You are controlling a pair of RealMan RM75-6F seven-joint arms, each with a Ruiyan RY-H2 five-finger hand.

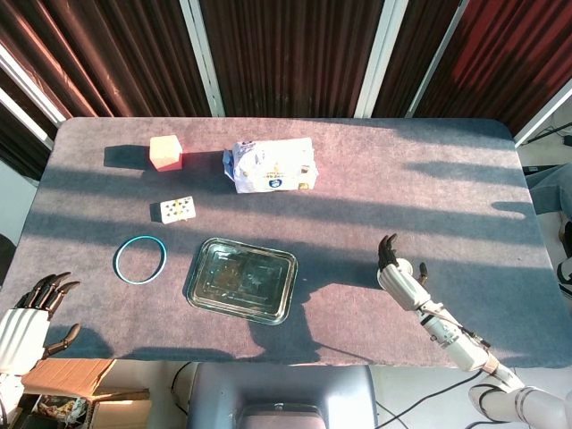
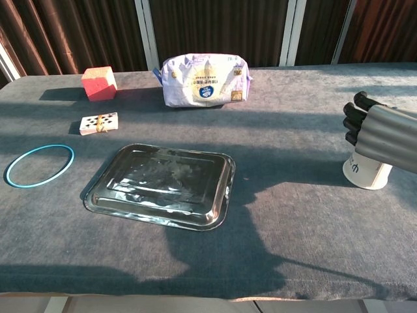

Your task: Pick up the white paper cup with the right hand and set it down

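Note:
The white paper cup (image 2: pixel 366 173) stands on the grey table (image 2: pixel 287 222) at the right in the chest view. My right hand (image 2: pixel 381 140) is wrapped around its upper part, dark fingertips (image 2: pixel 355 120) pointing left. Seen from the head camera, the right hand (image 1: pixel 399 275) sits edge-on near the table's front right and hides the cup. My left hand (image 1: pixel 27 317) hangs off the table's front left corner with fingers apart, holding nothing.
A shallow metal tray (image 1: pixel 241 280) lies at front centre. A teal ring (image 1: pixel 140 258), a small card deck (image 1: pixel 177 209), a pink cube (image 1: pixel 165 152) and a white pouch (image 1: pixel 271 165) occupy the left and back.

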